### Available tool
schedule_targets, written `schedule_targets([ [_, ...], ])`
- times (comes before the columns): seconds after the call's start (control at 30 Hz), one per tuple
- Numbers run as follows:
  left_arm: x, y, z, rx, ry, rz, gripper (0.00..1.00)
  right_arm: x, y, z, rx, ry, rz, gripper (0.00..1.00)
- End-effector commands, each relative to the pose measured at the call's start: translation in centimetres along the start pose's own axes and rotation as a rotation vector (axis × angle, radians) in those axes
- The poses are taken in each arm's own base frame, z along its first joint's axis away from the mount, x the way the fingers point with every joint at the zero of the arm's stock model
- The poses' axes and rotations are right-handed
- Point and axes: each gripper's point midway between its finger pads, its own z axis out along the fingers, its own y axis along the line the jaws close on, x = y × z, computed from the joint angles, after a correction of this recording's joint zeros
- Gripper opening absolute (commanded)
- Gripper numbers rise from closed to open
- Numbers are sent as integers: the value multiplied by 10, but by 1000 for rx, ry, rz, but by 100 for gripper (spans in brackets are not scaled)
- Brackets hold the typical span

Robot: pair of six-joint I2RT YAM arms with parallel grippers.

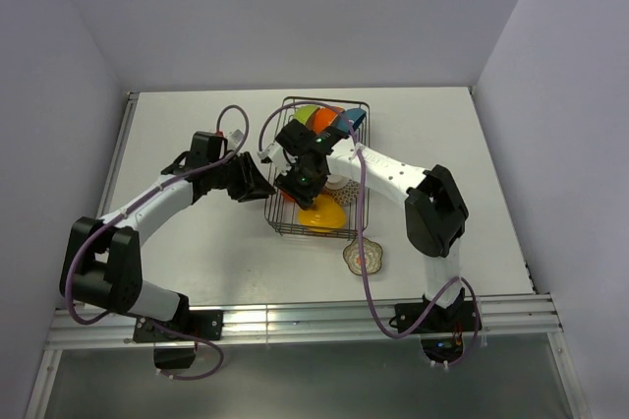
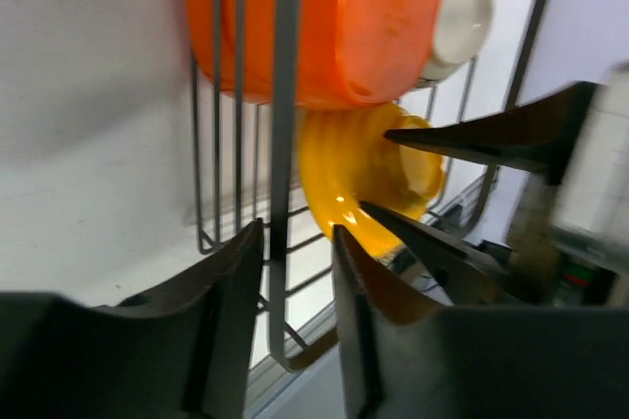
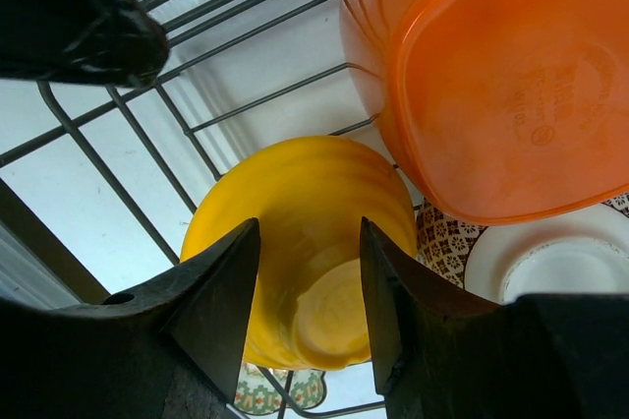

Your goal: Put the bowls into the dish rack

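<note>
Right pincer (image 3: pixel 305 242) straddles yellow bowl (image 3: pixel 300 188) in dish rack (image 3: pixel 265 96).

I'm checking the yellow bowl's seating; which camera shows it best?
The right wrist view: the yellow bowl fills the middle, nearly whole. The left wrist view shows it partly behind the right pincer's fingers; the top view shows it small.

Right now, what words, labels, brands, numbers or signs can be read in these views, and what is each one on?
Orange bowl, underside: moulded lettering and a small round mark, too faint and blurred to read.
Yellow bowl: no text.
Dish rack: no text.
Nothing else legible shows in any view.
</note>
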Motion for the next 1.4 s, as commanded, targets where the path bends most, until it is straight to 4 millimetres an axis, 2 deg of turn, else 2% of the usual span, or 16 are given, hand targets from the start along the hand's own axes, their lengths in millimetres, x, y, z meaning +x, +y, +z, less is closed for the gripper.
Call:
schedule_targets([
  [0.0, -2, 12, 8, -59, -2, -1, 37, -5, -2, -13, 28, -37, -8, 52],
  [0.13, -3, 21, 13, -97, 11, -26, 19, 3, -3, -15, 39, -25, -29, 52],
  [0.17, -5, 21, 13, -96, 8, -26, 11, 8, -3, -16, 38, -21, -32, 52],
  [0.27, -7, 21, 13, -106, 4, -32, 0, 17, -4, -17, 45, -7, -45, 52],
  [0.73, -14, 19, 10, -99, -13, -22, 0, 28, -14, -29, 49, -7, -26, 52],
  [1.1, -20, 11, 6, -69, -26, -8, 0, 40, -11, -27, 36, 8, -30, 51],
  [1.2, -20, 3, 3, -34, -31, 11, 10, 38, -12, -28, 38, 2, -26, 52],
  [1.23, -21, -1, 2, -19, -35, 20, 21, 36, -12, -30, 39, -9, -26, 53],
  [1.33, -24, -13, -4, 27, -61, 53, 42, 28, -10, -36, 34, -33, -26, 55],
  [1.37, -25, -16, -7, 38, -74, 61, 46, 26, -10, -38, 36, -41, -23, 56],
])
